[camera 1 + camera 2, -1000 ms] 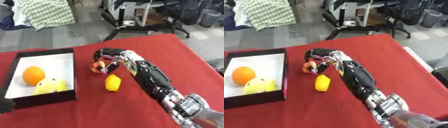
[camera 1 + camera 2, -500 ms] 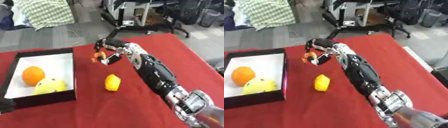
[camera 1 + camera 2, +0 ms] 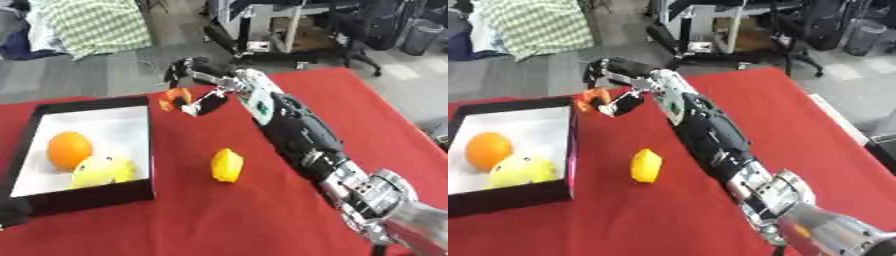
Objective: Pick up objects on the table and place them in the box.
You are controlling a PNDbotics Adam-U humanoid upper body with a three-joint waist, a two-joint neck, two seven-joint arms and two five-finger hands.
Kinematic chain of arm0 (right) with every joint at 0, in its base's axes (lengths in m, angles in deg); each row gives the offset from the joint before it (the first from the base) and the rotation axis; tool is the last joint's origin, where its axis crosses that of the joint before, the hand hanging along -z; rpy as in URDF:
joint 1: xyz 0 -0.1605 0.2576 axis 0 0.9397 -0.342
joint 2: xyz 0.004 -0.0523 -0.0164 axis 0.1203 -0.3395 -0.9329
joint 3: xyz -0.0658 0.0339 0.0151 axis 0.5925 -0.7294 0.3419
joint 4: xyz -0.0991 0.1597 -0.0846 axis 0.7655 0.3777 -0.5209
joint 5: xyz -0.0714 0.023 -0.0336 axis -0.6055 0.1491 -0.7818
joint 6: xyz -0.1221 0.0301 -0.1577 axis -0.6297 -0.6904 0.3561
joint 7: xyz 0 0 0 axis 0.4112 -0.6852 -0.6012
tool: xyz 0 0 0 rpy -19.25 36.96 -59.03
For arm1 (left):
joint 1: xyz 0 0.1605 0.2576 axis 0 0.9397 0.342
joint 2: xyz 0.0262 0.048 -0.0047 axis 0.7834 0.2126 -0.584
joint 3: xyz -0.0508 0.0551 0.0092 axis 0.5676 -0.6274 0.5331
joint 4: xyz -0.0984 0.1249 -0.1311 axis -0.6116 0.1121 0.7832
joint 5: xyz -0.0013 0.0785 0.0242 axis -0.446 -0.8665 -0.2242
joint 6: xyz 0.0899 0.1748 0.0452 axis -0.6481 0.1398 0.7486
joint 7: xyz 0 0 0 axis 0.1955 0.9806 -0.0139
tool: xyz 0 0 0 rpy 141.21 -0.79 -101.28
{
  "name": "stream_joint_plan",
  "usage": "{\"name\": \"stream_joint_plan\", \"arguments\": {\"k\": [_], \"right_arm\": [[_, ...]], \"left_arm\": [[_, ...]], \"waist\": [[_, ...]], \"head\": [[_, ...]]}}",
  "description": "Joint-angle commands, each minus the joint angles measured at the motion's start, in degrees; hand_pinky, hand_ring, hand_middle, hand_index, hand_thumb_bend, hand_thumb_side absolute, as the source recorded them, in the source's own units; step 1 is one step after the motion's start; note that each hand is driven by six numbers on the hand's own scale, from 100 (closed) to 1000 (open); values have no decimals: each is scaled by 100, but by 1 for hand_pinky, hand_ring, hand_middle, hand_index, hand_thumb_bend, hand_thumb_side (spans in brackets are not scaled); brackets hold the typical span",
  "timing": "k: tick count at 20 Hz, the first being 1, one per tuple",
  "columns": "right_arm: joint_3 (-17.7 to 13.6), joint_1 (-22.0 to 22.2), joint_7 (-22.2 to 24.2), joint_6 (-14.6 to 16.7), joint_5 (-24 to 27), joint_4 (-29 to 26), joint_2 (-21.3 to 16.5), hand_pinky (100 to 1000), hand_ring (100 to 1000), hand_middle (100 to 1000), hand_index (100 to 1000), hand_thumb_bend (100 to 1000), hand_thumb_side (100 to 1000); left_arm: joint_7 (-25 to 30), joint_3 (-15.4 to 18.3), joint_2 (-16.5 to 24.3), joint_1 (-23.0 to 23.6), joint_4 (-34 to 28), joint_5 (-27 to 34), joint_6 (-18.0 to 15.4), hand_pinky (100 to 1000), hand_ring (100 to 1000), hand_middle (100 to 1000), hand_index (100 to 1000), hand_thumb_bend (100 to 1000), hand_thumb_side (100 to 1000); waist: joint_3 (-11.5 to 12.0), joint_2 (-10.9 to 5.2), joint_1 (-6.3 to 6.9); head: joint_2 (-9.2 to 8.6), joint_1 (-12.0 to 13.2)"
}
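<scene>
Small orange object (image 3: 172, 98) pinched in right hand (image 3: 203, 85), held above the desk (image 3: 262, 215) just at the box's (image 3: 147, 145) 3 o'clock wall. Box opening lies toward 9 o'clock of the held piece; judged short carry remaining. Orange (image 3: 68, 149) and yellow fruit (image 3: 101, 169) already inside. Yellow lemon-like piece (image 3: 227, 164) on red cloth at 5 o'clock of the hand, untouched. Right eye view crops the box's 9 o'clock wall. Left hand partly visible at the left edge.

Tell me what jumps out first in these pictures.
The right robot hand holds a small orange object just above the far right corner of the black box. Inside the box lie an orange and a yellow fruit; a yellow lemon-shaped piece lies on the red table.
</scene>
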Motion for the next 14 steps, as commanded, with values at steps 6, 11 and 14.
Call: {"name": "stream_joint_plan", "arguments": {"k": [6, 11, 14], "right_arm": [[117, -225, 281, 1, 62, -150, 668, 1000, 824, 761, 500, 100, 200], [237, -125, 302, 23, -182, -147, 827, 1000, 853, 821, 949, 100, 378], [269, -87, 236, 89, -363, -210, 823, 1000, 857, 828, 967, 100, 583]], "left_arm": [[95, -77, -84, -204, -70, 22, -9, 693, 657, 590, 814, 100, 1000], [100, -79, -101, -235, -74, 30, -15, 693, 657, 589, 814, 100, 1000], [100, -82, -97, -235, -72, 29, -15, 692, 657, 589, 814, 100, 1000]], "waist": [[169, -24, 71], [194, -3, 55], [186, 1, 50]], "head": [[-76, -124], [-82, -108], [-77, -108]]}}
